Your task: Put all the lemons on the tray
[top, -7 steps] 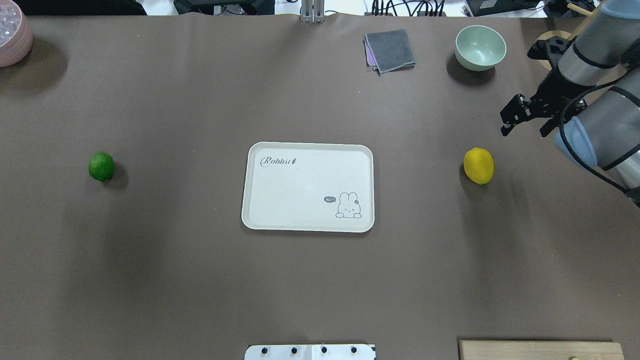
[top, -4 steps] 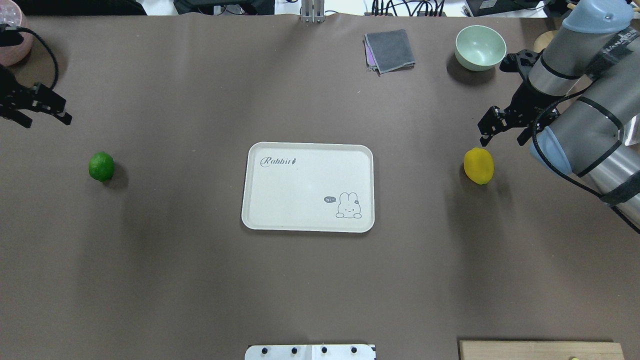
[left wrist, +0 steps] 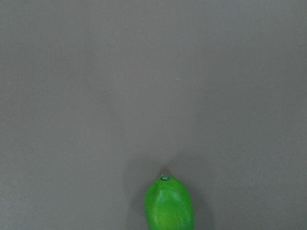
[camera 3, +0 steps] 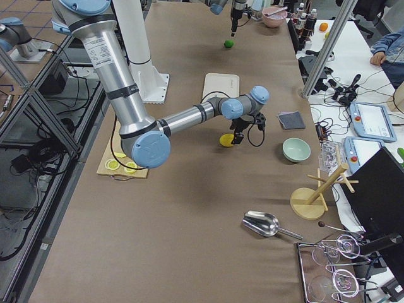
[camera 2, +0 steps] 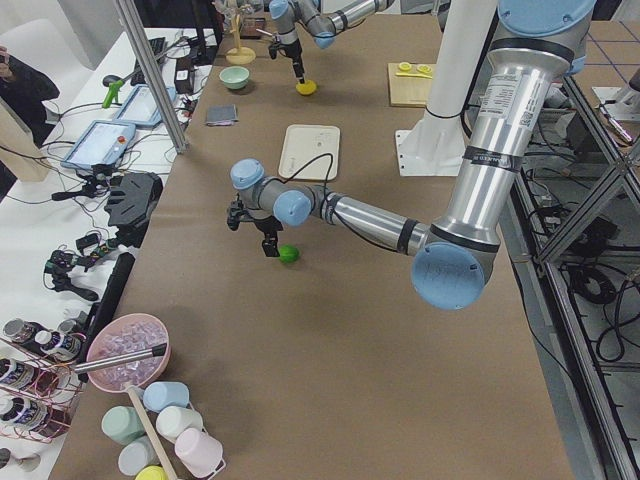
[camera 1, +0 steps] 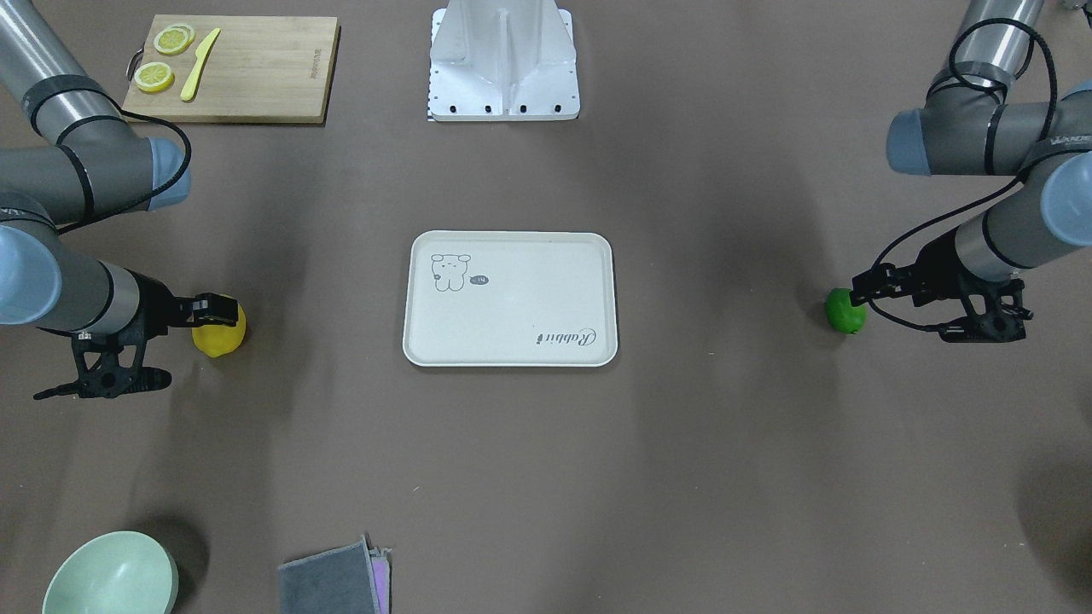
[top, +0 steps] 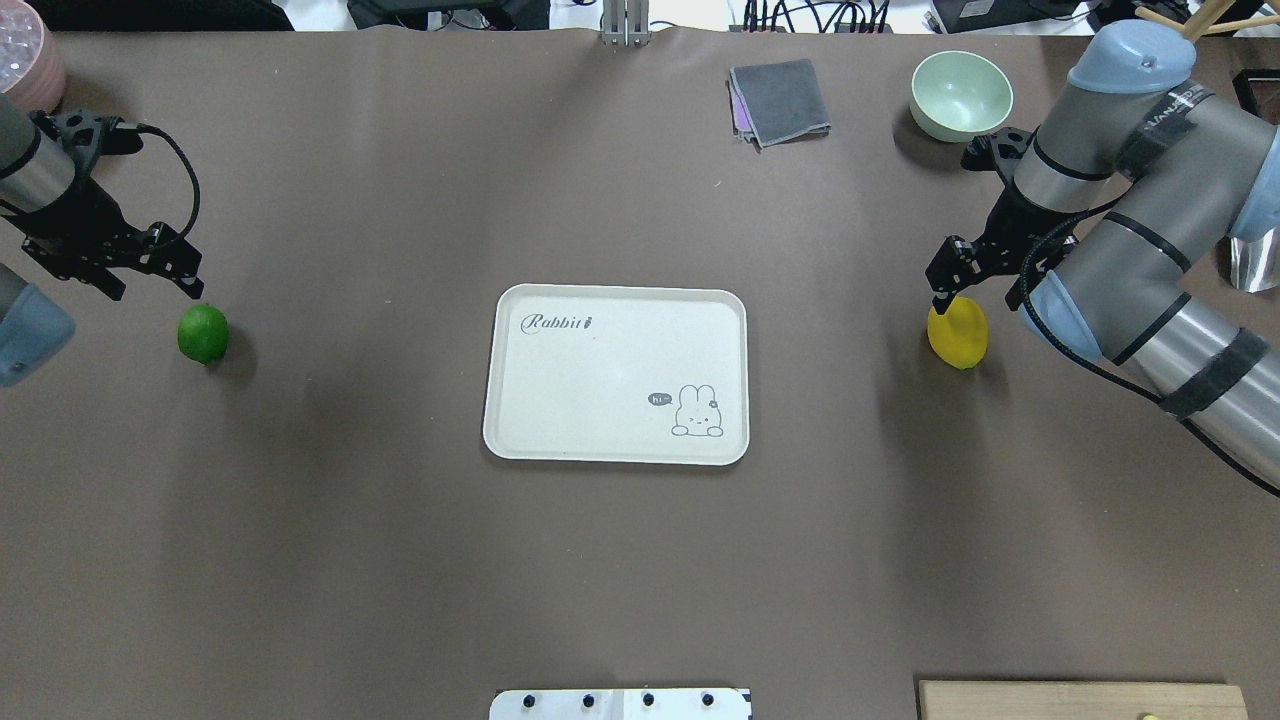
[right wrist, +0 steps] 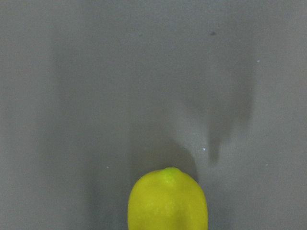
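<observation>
The green lemon (top: 203, 333) lies on the table at the left, and the yellow lemon (top: 958, 335) lies at the right. The cream tray (top: 600, 370) sits between them and is bare. My left gripper (top: 150, 282) is open and hovers just beyond the green lemon, apart from it. My right gripper (top: 976, 298) is open just above the far end of the yellow lemon, holding nothing. The left wrist view shows the green lemon (left wrist: 169, 203) at the bottom edge. The right wrist view shows the yellow lemon (right wrist: 168, 199) at the bottom edge. No fingers show in either wrist view.
A pale green bowl (top: 960, 93) and a folded grey cloth (top: 780, 100) sit at the far right. A pink bowl (top: 25, 65) is at the far left corner. A wooden cutting board (camera 1: 247, 77) with lemon slices and a yellow knife lies near the robot base (camera 1: 503, 64).
The left arm came into view from the left and moved toward the green lemon. The right gripper moved left and down to the yellow lemon. Lemons and tray have not moved.
</observation>
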`<move>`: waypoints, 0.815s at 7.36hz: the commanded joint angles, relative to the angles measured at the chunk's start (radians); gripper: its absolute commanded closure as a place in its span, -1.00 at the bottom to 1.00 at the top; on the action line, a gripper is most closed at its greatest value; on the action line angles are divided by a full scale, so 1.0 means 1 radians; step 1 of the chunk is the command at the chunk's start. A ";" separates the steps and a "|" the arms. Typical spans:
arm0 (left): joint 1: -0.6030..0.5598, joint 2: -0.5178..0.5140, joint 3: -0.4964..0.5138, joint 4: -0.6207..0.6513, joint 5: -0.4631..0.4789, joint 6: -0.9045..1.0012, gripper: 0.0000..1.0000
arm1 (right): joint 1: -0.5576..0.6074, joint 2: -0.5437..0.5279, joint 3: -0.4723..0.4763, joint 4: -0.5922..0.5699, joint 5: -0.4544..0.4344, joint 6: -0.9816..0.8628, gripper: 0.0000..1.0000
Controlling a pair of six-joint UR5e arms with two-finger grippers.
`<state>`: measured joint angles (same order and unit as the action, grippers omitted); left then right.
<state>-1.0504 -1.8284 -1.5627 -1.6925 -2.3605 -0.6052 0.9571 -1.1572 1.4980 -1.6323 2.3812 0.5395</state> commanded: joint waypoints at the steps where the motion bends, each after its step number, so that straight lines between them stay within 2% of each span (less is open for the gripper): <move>1: 0.024 -0.024 0.044 0.001 0.000 -0.004 -0.96 | -0.021 0.007 -0.027 0.005 -0.005 -0.006 -0.88; 4: 0.052 -0.046 0.093 0.001 0.000 0.001 -0.96 | -0.027 0.010 -0.058 0.042 -0.008 -0.006 -0.85; 5: 0.062 -0.046 0.107 0.001 0.000 0.001 -0.96 | -0.029 0.010 -0.058 0.042 -0.008 -0.007 -0.73; 6: 0.078 -0.046 0.136 -0.001 -0.002 0.005 -0.96 | -0.032 0.008 -0.059 0.042 -0.005 -0.006 -0.35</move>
<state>-0.9905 -1.8738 -1.4556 -1.6923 -2.3611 -0.6035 0.9282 -1.1483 1.4411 -1.5917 2.3738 0.5332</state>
